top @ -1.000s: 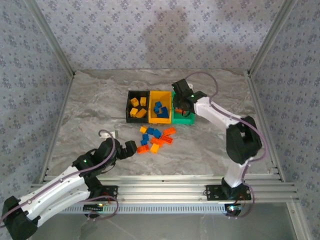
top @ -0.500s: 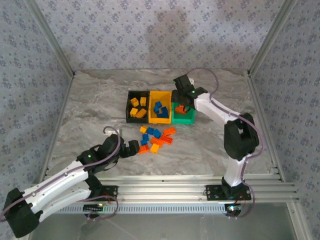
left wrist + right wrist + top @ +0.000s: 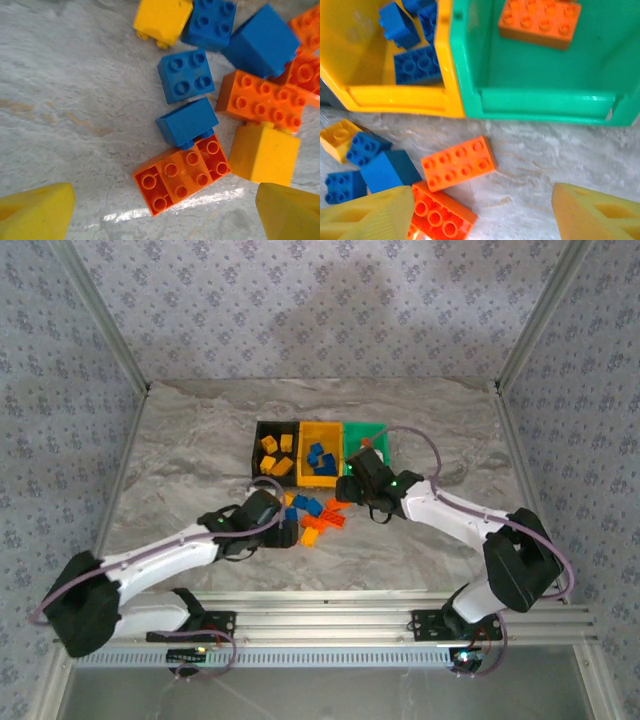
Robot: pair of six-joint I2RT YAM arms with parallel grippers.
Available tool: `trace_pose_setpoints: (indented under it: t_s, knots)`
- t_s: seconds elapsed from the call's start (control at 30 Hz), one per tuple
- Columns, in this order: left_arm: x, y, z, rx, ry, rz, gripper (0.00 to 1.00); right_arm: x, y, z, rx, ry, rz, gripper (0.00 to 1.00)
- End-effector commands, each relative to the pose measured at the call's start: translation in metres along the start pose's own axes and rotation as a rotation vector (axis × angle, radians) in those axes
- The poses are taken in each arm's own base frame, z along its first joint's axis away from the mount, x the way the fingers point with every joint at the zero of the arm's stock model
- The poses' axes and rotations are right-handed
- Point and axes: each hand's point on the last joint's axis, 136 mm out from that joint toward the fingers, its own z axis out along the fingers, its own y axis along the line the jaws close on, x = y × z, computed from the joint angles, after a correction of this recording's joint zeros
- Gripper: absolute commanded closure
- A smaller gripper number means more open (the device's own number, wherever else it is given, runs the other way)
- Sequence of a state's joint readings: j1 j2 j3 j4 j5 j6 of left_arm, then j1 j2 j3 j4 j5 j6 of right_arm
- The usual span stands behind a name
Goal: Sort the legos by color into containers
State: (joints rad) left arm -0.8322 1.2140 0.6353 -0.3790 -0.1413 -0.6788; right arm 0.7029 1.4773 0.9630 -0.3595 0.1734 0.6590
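Loose legos [image 3: 315,515] in blue, yellow and red-orange lie in a pile in front of three bins. The black bin [image 3: 257,454] holds yellow bricks, the yellow-orange bin [image 3: 321,426] holds blue bricks [image 3: 417,65], and the green bin [image 3: 368,430] holds an orange brick [image 3: 540,22]. My left gripper [image 3: 283,536] is open at the pile's near-left edge, its fingers either side of an upturned orange brick [image 3: 182,172]. My right gripper [image 3: 347,490] is open just in front of the green bin [image 3: 545,102], over a flat orange brick [image 3: 458,163].
In the left wrist view, blue bricks [image 3: 186,75] and a yellow brick [image 3: 264,152] crowd close around the upturned orange one. Aluminium frame rails [image 3: 330,615] run along the table's near edge and up both sides. Bare marble lies to the left and right of the pile.
My right gripper has left the green bin and dropped toward the pile. My left arm has stretched forward and right, bringing its gripper to the pile's edge.
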Motion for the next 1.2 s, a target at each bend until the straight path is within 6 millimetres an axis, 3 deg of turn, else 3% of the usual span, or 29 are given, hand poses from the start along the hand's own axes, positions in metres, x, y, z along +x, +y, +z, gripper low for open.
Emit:
trace_pose_setpoints:
  t_s: [0.0, 0.33, 0.53, 0.63, 0.8, 1.17]
  knots:
    - [-0.005, -0.011, 0.010, 0.005, 0.003, 0.073, 0.07, -0.009, 0.000, -0.015, -0.022, -0.053, 0.047, 0.25]
    - [0.014, 0.008, 0.047, -0.114, 0.079, 0.082, 0.20, -0.011, -0.011, -0.026, -0.015, -0.078, 0.066, 0.25]
    - [0.030, 0.032, 0.041, -0.154, 0.071, 0.025, 0.30, -0.014, -0.012, -0.031, -0.028, -0.100, 0.078, 0.25]
    - [0.034, 0.037, 0.042, -0.146, 0.078, 0.003, 0.30, -0.015, -0.012, -0.030, -0.033, -0.099, 0.084, 0.25]
    - [0.030, 0.032, 0.046, -0.118, 0.081, -0.002, 0.22, -0.017, -0.012, -0.030, -0.034, -0.104, 0.085, 0.25]
    - [0.030, 0.030, 0.032, -0.114, 0.091, 0.018, 0.40, -0.018, -0.022, -0.037, -0.032, -0.123, 0.123, 0.25]
